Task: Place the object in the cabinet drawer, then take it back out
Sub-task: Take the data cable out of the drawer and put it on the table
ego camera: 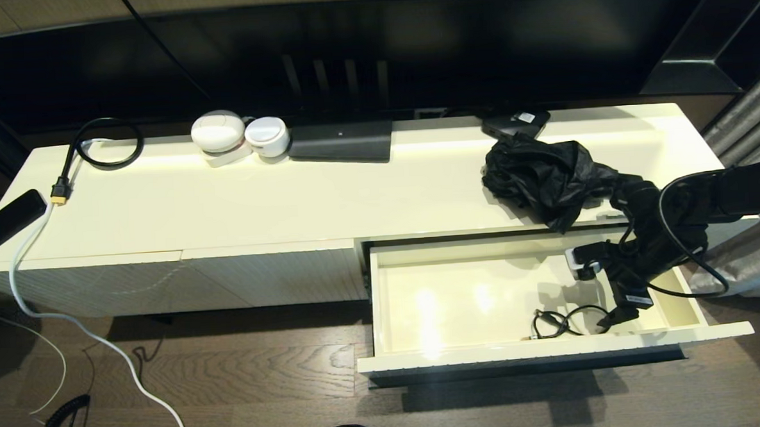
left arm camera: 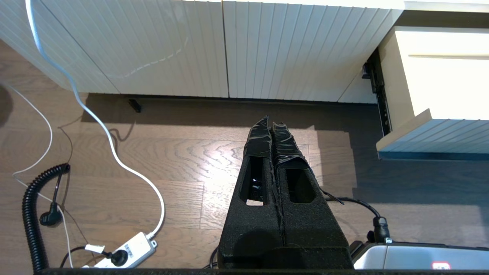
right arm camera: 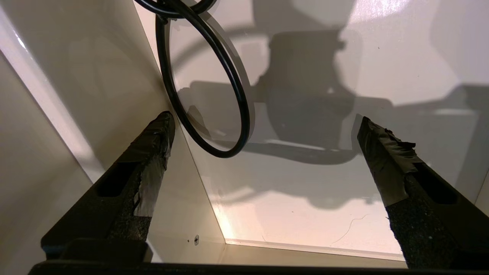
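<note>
My right gripper (right arm camera: pixel 263 141) hangs wide open, empty, inside the shallow cream-white cabinet drawer (ego camera: pixel 476 357) at lower right. A coiled thin black cable (ego camera: pixel 561 323) lies beside it; my left gripper (left arm camera: pixel 272 131) is pressed closed over the floor

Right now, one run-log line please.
cream-white cabinet drawer: open | coiled black cable: on drawer floor | right gripper: open, inside drawer | left gripper: shut, parked

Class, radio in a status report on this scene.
Right end effector open inside drawer, holding nothing. Black cable on drawer floor. Left end effector shut, parked above floor.

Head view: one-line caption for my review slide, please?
Right gripper open inside the pulled-out cabinet drawer, beside a coiled black cable.
</note>
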Tool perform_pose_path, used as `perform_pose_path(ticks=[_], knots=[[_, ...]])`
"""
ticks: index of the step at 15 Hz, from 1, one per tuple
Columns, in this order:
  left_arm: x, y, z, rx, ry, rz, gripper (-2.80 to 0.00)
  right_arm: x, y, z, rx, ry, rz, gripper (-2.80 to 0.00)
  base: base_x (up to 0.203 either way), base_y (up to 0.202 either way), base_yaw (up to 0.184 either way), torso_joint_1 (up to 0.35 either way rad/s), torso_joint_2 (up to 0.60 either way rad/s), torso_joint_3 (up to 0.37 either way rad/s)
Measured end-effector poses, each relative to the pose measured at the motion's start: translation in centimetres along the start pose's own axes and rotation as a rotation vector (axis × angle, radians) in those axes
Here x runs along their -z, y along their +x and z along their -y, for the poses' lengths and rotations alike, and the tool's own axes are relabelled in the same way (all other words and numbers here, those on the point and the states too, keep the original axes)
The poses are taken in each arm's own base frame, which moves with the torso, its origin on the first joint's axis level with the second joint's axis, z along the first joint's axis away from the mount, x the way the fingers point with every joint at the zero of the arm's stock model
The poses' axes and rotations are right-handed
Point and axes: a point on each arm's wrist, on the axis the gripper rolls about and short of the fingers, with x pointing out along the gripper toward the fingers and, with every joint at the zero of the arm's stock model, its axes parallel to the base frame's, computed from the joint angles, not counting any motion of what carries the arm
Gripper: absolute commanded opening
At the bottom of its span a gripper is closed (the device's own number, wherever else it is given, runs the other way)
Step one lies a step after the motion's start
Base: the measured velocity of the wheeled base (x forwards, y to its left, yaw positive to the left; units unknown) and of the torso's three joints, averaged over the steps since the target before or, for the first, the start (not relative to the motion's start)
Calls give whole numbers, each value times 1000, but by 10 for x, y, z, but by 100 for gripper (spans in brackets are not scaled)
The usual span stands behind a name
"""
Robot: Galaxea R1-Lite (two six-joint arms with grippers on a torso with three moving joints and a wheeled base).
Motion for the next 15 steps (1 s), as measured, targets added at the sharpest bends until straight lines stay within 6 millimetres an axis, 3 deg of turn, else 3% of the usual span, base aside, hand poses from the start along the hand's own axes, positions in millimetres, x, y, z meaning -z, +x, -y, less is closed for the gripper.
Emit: perform_pose_path(ticks=[15], knots=[[0, 0, 0, 0, 0, 0, -280, -1, 5, 2, -2, 13, 0, 0, 0, 0, 0, 0, 0, 0]])
